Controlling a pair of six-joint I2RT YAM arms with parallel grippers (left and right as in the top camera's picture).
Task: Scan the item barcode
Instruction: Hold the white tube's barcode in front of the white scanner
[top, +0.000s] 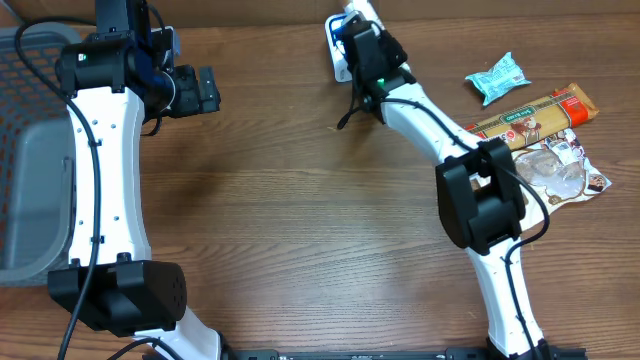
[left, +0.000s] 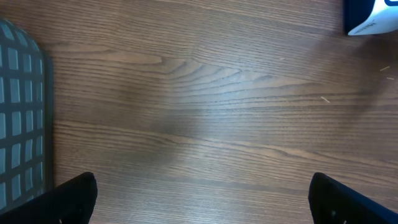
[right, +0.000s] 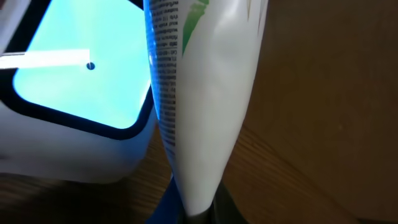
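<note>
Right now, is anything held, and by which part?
The right end effector pinches a white packet by its narrow end; the left end effector holds nothing.

- Gray mesh basket (top: 25, 150): on the wooden tabletop (top: 300, 200), left of the left claw (top: 208, 90).
- Teal packet (top: 497, 77), long pasta package (top: 530, 115), clear bag (top: 562, 170): right of the right claw (top: 350, 22), well apart from it.
</note>
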